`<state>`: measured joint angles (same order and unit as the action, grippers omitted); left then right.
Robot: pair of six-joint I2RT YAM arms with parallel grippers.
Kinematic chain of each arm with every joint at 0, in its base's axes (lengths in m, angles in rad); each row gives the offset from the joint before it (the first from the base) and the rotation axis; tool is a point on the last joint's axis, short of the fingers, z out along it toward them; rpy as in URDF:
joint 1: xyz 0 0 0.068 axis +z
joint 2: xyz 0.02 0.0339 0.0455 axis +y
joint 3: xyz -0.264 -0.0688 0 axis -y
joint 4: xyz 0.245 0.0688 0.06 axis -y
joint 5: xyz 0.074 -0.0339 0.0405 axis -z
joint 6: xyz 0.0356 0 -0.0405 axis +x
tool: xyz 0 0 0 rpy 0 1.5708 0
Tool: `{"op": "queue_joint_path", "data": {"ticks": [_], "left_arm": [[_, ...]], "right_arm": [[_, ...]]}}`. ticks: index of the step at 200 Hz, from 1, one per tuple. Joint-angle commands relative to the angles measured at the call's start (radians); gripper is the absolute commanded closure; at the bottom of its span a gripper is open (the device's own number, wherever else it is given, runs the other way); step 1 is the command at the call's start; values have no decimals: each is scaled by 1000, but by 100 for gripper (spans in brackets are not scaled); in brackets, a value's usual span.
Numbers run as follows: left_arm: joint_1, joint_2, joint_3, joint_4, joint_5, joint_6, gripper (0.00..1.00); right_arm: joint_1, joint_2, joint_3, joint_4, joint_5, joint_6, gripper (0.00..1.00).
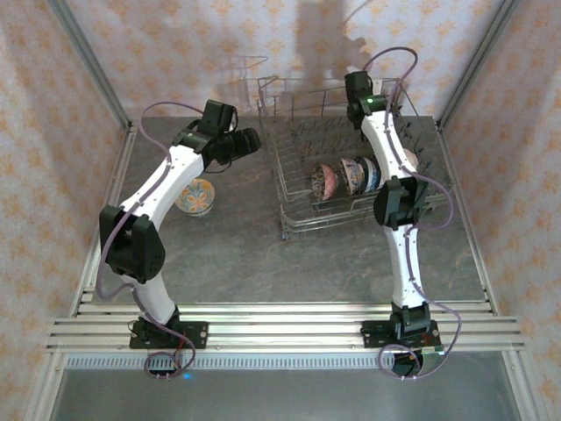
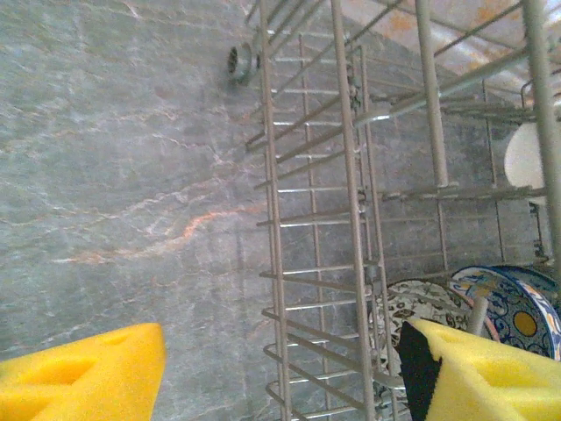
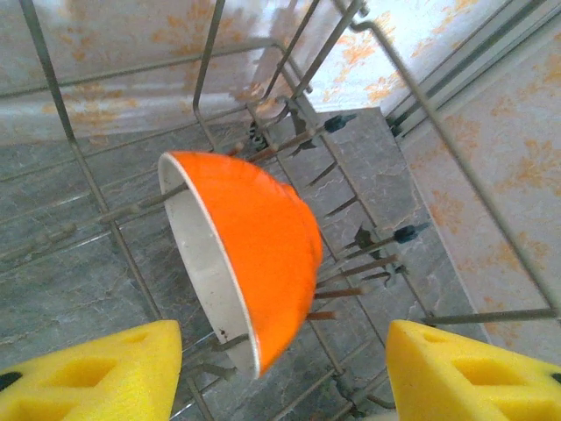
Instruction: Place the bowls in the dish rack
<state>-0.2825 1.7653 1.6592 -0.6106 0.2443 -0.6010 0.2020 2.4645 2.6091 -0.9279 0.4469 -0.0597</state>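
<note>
Top external shows a grey marbled table (image 1: 245, 254), floral-papered walls (image 1: 175, 44) — both arms' jaws gape empty.

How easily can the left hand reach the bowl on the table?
Probably easily: the bowl sits alone on the table beside the left arm, outside the rack, and the open left hand holds nothing.

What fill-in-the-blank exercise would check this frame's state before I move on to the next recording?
1. The bowl standing on edge among the tines of the dish rack, in front of the right hand, is ____ on the outside.
2. One patterned bowl sits on the ____, left of the rack.
3. The left hand is ____, with nothing between its fingers.
Answers: orange; table; open.
</note>
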Motion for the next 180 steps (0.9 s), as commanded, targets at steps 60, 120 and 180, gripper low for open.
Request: {"op": "queue_joint_path", "data": {"ticks": [60, 120, 180], "left_arm": [[71, -57, -84, -269, -191, 5, 27], [83, 81, -40, -388, -298, 36, 27], [90, 217, -4, -410, -273, 108, 39]], "right_arm": [[-32, -229, -113, -156, -60, 76, 34], [-43, -460, -456, -98, -102, 86, 34], [-47, -587, -666, -58, -115, 112, 34]]}}
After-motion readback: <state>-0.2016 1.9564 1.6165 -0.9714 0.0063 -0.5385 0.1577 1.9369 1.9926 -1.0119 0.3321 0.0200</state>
